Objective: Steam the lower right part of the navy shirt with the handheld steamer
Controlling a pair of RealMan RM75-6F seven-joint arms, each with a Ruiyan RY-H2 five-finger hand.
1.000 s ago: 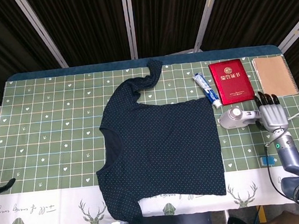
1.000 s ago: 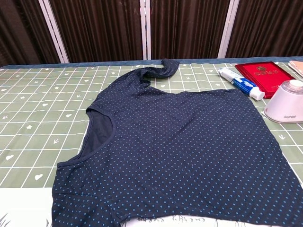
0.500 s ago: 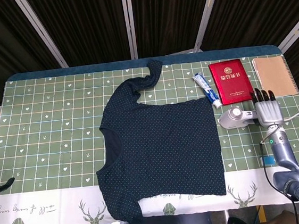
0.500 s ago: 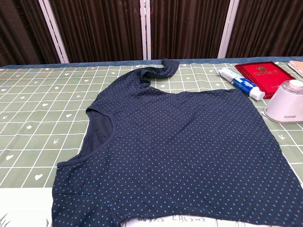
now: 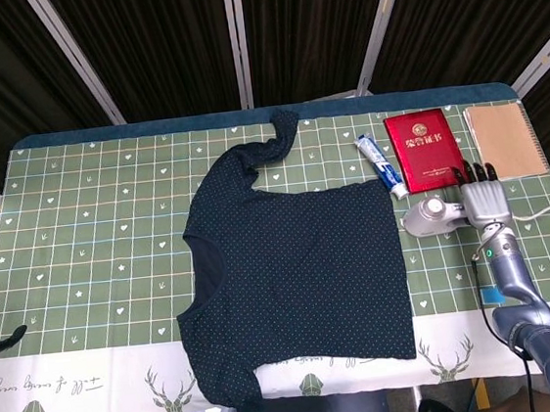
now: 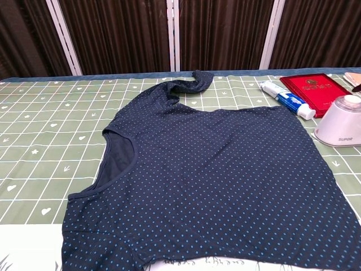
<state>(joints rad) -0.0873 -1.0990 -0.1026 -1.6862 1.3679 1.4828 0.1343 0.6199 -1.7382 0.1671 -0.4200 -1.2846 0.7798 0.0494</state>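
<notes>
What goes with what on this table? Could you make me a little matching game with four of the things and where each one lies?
Things:
1. navy shirt
2. handheld steamer
3. red booklet
4. toothpaste tube

Places:
A. far right corner area, next to a tan notebook
B. spread flat mid-table
C. between the shirt and the red booklet
D. right of the shirt, at the right hand

Pairs: 1-B, 2-D, 3-A, 4-C

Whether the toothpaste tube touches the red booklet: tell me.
Touching. In the head view the cap end of the toothpaste tube lies against the red booklet; the chest view shows the same contact.
</notes>
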